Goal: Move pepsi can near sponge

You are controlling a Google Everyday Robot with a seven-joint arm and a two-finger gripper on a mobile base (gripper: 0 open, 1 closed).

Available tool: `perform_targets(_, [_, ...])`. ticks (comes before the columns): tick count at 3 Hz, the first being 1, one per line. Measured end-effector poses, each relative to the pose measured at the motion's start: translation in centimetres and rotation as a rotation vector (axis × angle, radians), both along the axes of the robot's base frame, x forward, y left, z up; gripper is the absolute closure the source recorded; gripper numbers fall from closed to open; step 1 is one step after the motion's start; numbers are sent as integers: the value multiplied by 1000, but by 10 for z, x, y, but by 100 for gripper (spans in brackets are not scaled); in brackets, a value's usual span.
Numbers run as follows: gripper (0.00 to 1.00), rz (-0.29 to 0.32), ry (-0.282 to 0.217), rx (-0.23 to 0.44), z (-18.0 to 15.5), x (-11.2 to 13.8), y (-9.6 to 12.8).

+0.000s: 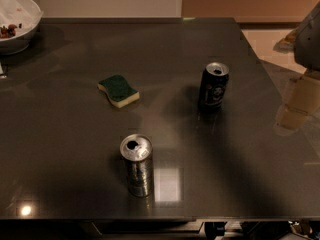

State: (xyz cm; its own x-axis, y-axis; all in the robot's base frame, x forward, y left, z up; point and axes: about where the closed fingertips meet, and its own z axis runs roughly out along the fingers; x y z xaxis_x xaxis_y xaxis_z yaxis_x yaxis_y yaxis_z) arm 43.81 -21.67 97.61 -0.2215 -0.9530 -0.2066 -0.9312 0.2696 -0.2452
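The pepsi can is dark with a round pale logo and an opened silver top. It stands upright on the dark table, right of centre. The sponge, green top over pale yellow foam, lies flat left of centre, roughly two can-heights from the pepsi can. My gripper hangs at the right edge of the view, over the table's right side, well to the right of the pepsi can and apart from it. It holds nothing that I can see.
A plain silver can stands upright near the table's front edge. A white bowl with some contents sits at the far left corner. The table's right edge runs diagonally just beside my gripper, with pale floor beyond it.
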Motion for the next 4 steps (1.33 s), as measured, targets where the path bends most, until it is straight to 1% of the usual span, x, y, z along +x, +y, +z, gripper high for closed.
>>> perform_targets(1, [0,5,-4,7,1,6,2])
perform_targets(2, [0,11,-5,47,-6,27,6])
perform_targets(3, [0,11,7,118,-21,55,13])
perform_targets(4, [0,-4,11,184,-36,83,17])
